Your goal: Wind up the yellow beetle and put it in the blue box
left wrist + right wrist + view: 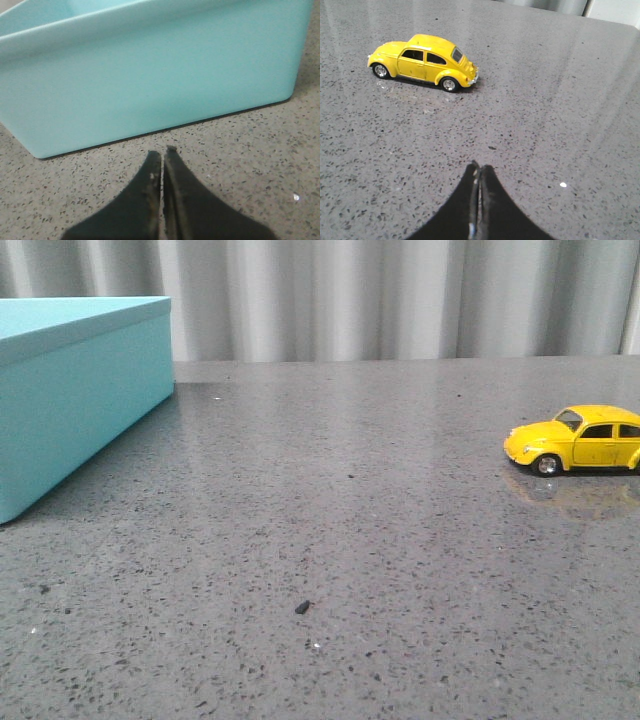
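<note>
The yellow beetle (585, 440) stands on its wheels at the right edge of the front view, nose to the left. It also shows in the right wrist view (424, 62), well ahead of my right gripper (480, 167), which is shut and empty over the bare table. The blue box (70, 390) stands at the far left of the front view. In the left wrist view its side wall (150, 75) fills the picture just ahead of my left gripper (163, 152), which is shut and empty. Neither gripper shows in the front view.
The grey speckled table (350, 540) runs back to a pale curtain (400, 300). A small dark crumb (302, 607) lies on the table near the front. A white speck (563, 185) lies near my right gripper.
</note>
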